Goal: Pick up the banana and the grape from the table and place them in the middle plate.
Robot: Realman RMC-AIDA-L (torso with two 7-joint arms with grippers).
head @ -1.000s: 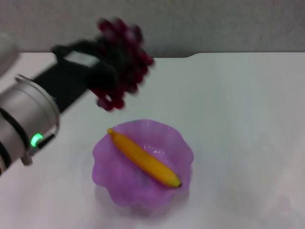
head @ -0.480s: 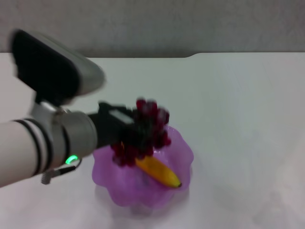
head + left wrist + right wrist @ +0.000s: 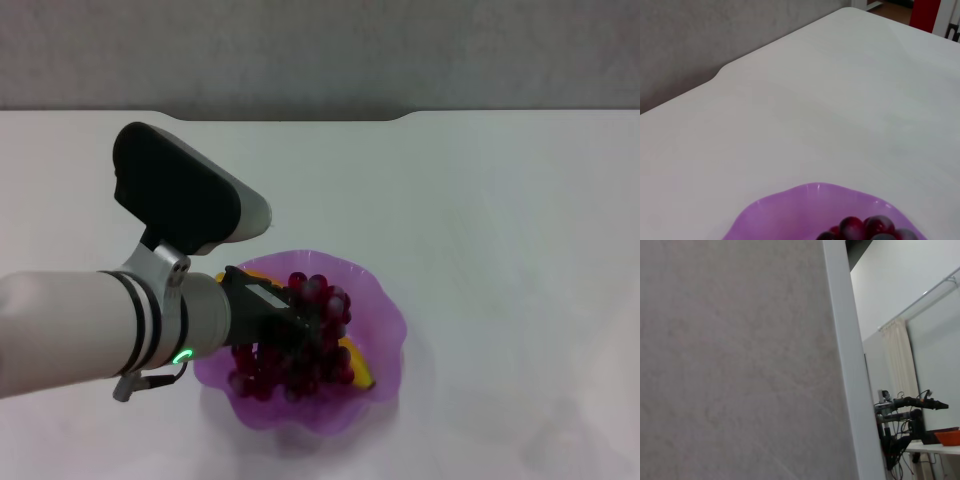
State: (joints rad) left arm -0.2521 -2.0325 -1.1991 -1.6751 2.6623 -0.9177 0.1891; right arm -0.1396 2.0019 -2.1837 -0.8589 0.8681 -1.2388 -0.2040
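The left hand (image 3: 300,335) reached in from the left side of the table (image 3: 500,250) and hung low over the middle plate (image 3: 385,310), its dark body lying across the plate's left half. It was clenched on the grape (image 3: 305,350): the bunch of dark red-purple berries spread around and beneath the black fingers, sitting inside the plate's bowl. Whether the lowest berries touched the plate's floor could not be told from the head view.

The banana (image 3: 357,368) also lay in the plate, mostly hidden under the grape and the hand. Only a short yellow-orange stretch showed by the plate's right inner wall, with another small sliver of yellow near the plate's far-left rim, beside the wrist.

The plate stood on the white table near its front edge, roughly midway between the left and right edges, well apart from the notched far edge by the grey wall.

The left wrist view showed the plate's far scalloped rim (image 3: 805,200) and a few glossy berries of the grape (image 3: 867,227) just inside it, with bare white table (image 3: 815,100) beyond.

The right hand was out of sight; its wrist camera faced a pale wall (image 3: 730,365).
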